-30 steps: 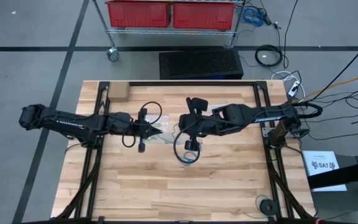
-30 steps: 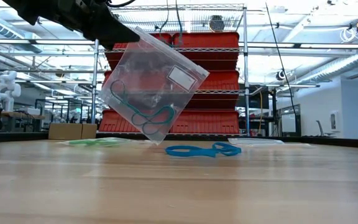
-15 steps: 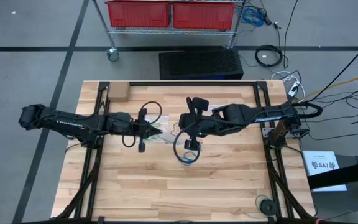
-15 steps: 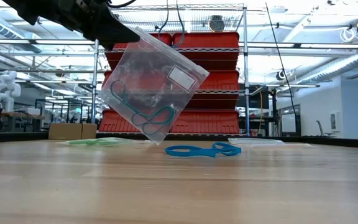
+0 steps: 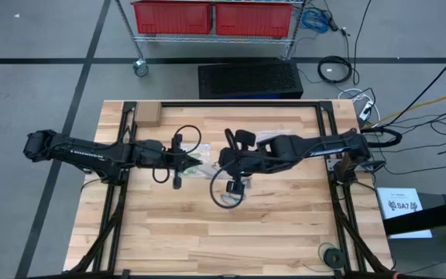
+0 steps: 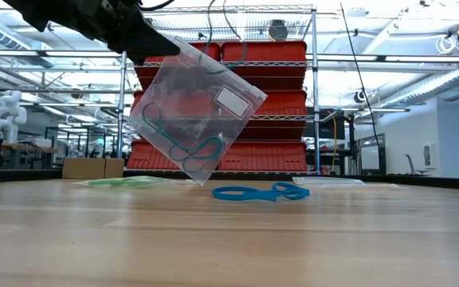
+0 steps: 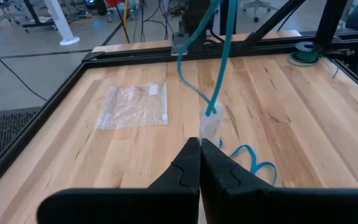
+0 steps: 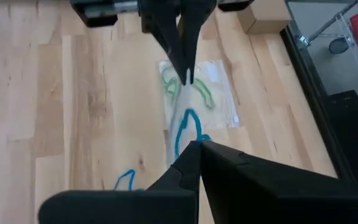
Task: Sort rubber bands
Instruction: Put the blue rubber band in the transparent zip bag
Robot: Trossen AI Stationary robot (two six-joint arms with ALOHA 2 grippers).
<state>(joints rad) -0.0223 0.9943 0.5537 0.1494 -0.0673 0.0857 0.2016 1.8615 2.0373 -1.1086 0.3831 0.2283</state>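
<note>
Left fingers (image 8: 191, 144) clamped on hanging clear bag (image 6: 194, 108), teal rubber bands (image 6: 183, 147) inside

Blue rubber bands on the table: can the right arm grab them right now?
Probably not yet: the right gripper is shut on a teal rubber band. The blue rubber bands lie uncovered on the table.

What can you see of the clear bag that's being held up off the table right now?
The clear bag is a flat, see-through plastic pouch with a white label patch near one corner. It hangs tilted above the table, touching nothing below. Only the left gripper is shut on it, at a top corner. Teal rubber bands lie looped inside, toward its lower part. The plastic looks thin and slightly crinkled.
</note>
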